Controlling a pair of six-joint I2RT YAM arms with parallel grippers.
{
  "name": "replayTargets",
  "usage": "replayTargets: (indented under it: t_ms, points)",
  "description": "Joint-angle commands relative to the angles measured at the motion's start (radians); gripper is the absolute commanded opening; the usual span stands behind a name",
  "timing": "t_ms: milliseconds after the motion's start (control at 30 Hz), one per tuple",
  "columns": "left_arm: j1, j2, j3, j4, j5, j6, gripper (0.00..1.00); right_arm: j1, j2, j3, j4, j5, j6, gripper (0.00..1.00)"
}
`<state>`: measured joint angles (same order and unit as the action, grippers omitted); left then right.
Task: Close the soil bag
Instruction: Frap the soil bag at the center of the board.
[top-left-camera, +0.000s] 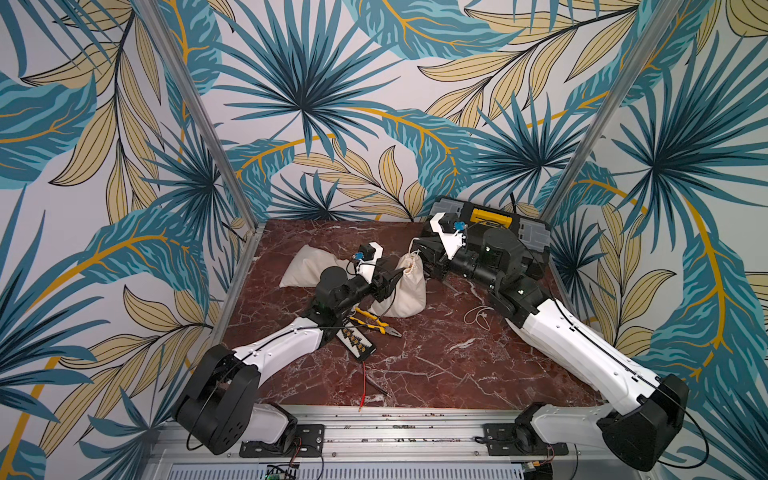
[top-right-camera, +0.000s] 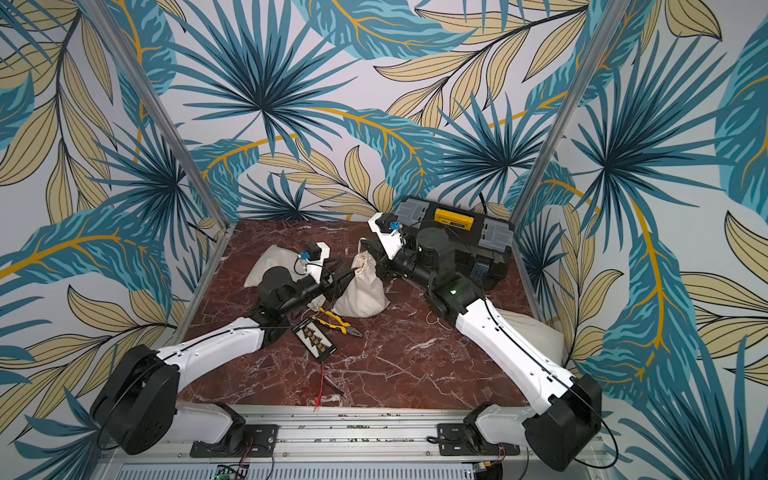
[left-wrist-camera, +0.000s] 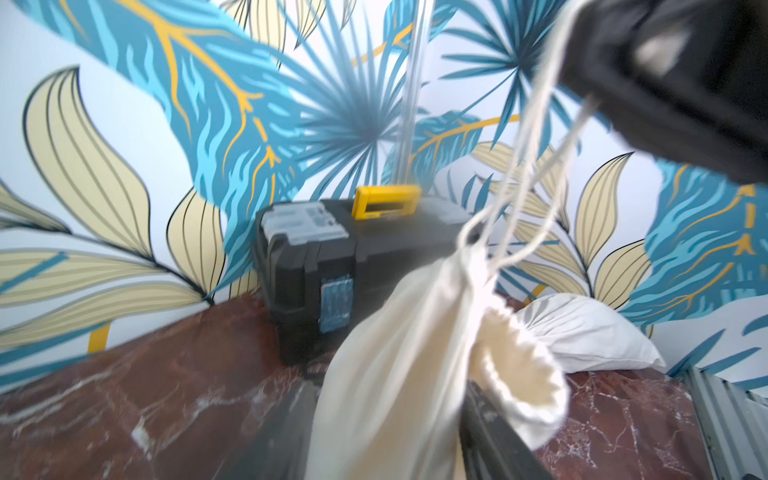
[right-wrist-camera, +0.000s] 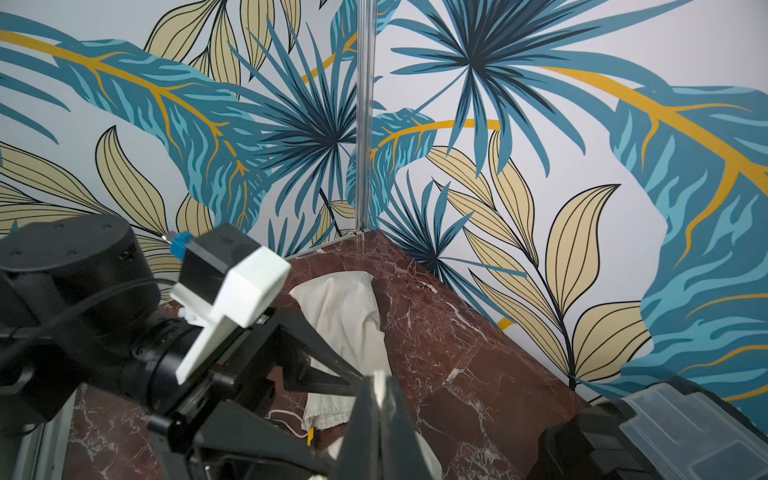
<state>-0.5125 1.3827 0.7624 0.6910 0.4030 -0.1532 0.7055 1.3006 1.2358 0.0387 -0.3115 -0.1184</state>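
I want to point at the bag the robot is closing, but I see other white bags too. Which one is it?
Find the black toolbox with the yellow handle at the back of the red marble table. The soil bag sits just in front of it, toward the middle. It alone stands upright, neck puckered and drawstring pulled up; the other cream bags lie flat.
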Motion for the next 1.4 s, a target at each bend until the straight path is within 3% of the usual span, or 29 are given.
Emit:
replayTargets:
  t_ms: [0,133,600,900,1000,1167,1367]
  points:
    - [0.002,-0.011,0.061,0.015,0.065,0.008,0.5,-0.004,0.007,0.048,-0.012,-0.042,-0.026,0.0]
    - [0.0,0.004,0.117,-0.049,0.08,0.033,0.42,-0.004,0.027,0.118,-0.132,-0.046,-0.075,0.0]
    - [-0.027,0.025,0.189,-0.195,0.113,0.109,0.35,0.017,0.114,0.415,-0.631,0.132,-0.373,0.0]
    - [-0.073,0.04,0.239,-0.228,0.131,0.141,0.37,0.034,0.134,0.415,-0.626,0.114,-0.369,0.0]
    - [-0.074,0.047,0.255,-0.246,0.109,0.146,0.29,0.037,0.134,0.414,-0.622,0.096,-0.365,0.0]
    - [-0.095,0.067,0.263,-0.319,0.02,0.204,0.03,0.039,0.104,0.402,-0.584,0.102,-0.338,0.0]
    - [-0.181,0.144,0.259,-0.446,-0.35,0.337,0.04,0.039,-0.038,0.347,-0.402,0.152,-0.268,0.0]
